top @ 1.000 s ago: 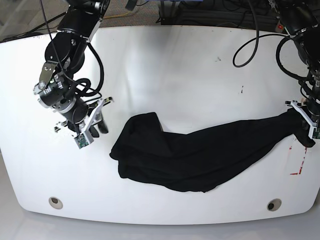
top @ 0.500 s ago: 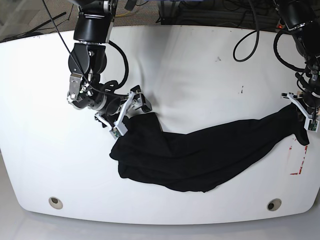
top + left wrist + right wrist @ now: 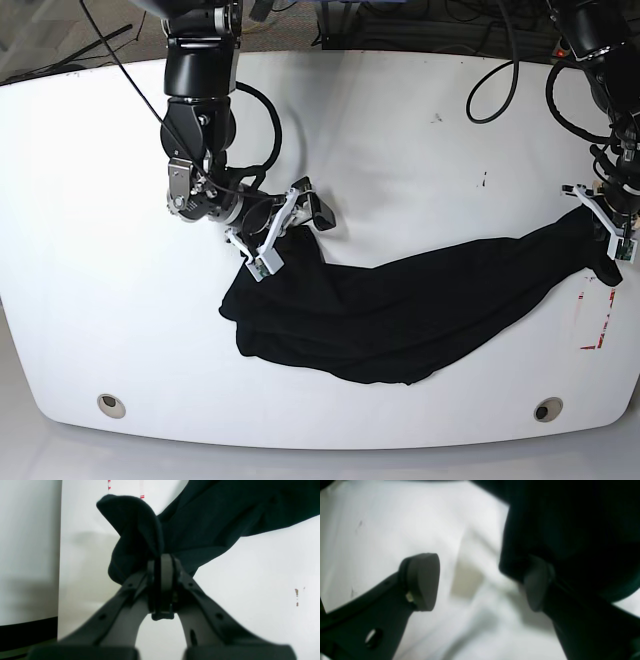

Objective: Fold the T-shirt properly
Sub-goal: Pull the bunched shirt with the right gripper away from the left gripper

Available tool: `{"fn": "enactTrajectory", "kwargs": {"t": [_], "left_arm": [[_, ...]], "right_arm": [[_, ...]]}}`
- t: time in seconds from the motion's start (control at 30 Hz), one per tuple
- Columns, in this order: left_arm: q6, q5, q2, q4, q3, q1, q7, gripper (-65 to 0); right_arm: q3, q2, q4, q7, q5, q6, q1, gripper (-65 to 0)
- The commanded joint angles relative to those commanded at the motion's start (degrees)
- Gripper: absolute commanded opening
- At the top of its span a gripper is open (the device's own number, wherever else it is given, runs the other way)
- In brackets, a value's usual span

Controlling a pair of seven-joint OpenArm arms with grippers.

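Note:
The black T-shirt [image 3: 400, 305] lies bunched in a long band across the white table [image 3: 400, 130]. My left gripper [image 3: 606, 240] is shut on the shirt's right end, near the table's right edge. In the left wrist view the gripper [image 3: 161, 563] pinches a fold of the T-shirt [image 3: 212, 517], and a flap of it stands up beside the jaws. My right gripper [image 3: 303, 226] is open at the shirt's upper-left end. In the right wrist view the gripper [image 3: 480, 582] has one fingertip [image 3: 422, 580] over bare table and the other against the edge of the T-shirt [image 3: 570, 530].
Red tape marks [image 3: 600, 322] lie near the table's right edge, just past the held end. Two round holes [image 3: 111, 405] [image 3: 546, 409] sit near the front edge. Small dark specks [image 3: 485, 180] mark the tabletop. Cables [image 3: 490, 90] hang at the back right.
My right gripper has swung right, from bare table left of the shirt to the shirt's upper-left end. My left gripper has kept its hold and shifted slightly back.

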Motion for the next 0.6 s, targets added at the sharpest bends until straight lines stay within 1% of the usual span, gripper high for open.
{"fn": "enactTrajectory", "kwargs": {"t": [0.1,0.17,0.27,0.33,0.5,0.53,0.57,0.6], "left_arm": [[0.0,0.0,0.0,0.0,0.1,0.0,0.0,-65.0],[0.0,0.0,0.0,0.0,0.3,0.0,0.0,-65.0],[0.0,0.0,0.0,0.0,0.3,0.0,0.0,-65.0],[0.0,0.0,0.0,-0.1,0.4,0.0,0.0,-65.0],[0.0,0.0,0.0,-0.1,0.4,0.0,0.0,-65.0],[0.0,0.0,0.0,-0.1,0.4,0.0,0.0,-65.0],[0.0,0.0,0.0,-0.2,0.5,0.0,0.0,-65.0],[0.0,0.0,0.0,-0.3,1.0,-0.1,0.0,-65.0]], "right_arm": [[0.2,0.1,0.1,0.0,0.0,-1.41,0.3,-16.8],[0.2,0.4,0.9,0.2,0.0,-2.02,0.3,-16.5],[0.1,0.4,0.8,1.7,0.0,-3.08,0.4,-16.3],[-0.1,0.4,-0.5,2.6,0.0,-3.34,0.9,-16.3],[-0.2,-0.4,-6.2,4.4,0.5,-3.08,2.4,-17.1],[-0.2,-1.1,-6.4,5.6,0.4,-3.08,2.4,-18.5],[-0.2,-2.0,-6.4,7.4,0.1,-3.16,2.3,-22.5],[-0.2,-2.4,-6.5,9.0,0.0,-3.34,2.3,-28.5]]}}
